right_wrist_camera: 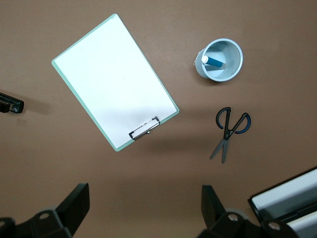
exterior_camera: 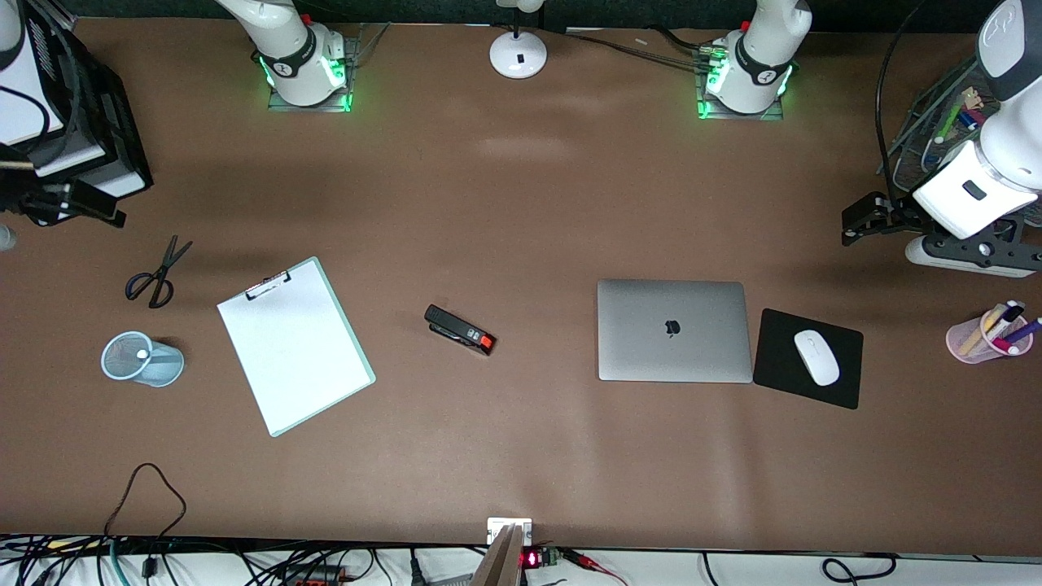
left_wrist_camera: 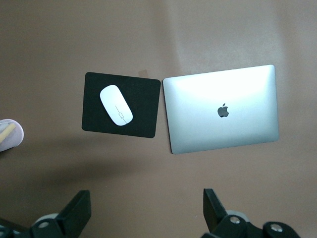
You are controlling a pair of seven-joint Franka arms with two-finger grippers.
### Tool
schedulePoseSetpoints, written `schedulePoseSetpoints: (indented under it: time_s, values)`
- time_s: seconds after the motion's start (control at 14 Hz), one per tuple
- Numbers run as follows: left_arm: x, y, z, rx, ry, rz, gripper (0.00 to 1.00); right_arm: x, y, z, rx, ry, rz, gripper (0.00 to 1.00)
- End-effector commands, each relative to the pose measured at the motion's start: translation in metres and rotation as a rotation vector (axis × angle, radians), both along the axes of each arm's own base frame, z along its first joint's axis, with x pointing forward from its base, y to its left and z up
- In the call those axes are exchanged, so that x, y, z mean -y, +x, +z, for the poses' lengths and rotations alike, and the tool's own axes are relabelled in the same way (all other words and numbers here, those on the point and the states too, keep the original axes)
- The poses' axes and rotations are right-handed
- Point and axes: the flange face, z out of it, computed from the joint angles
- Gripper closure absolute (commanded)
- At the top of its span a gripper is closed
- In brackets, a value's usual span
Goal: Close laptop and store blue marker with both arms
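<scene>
With the laptop [exterior_camera: 674, 330] flat shut beside the mouse pad [exterior_camera: 808, 358] and the blue marker [right_wrist_camera: 214, 61] in the mesh cup [right_wrist_camera: 221, 59], my left tool [left_wrist_camera: 143, 210] and right tool [right_wrist_camera: 143, 208] hang wide and empty over the tabletop [exterior_camera: 521, 203], so only a careless dip could topple that cup.

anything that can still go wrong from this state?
Little left: the laptop lies shut and the blue marker stands in the blue mesh cup.
1. The marker leans on the rim; a bump might tip the cup.
2. The open right pincer, over bare table, is close to the power strip and cables.
</scene>
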Motion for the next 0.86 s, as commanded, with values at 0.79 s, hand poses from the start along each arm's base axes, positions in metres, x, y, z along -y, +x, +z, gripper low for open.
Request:
schedulePoseSetpoints:
  time_s: [0.79]
  values:
    - [-0.0016, 0.0019, 0.0042, -0.007, -0.02, -0.016, 0.0, -0.0055, -0.0141, 0.004, -0.017, -0.008, 0.001, 0.0]
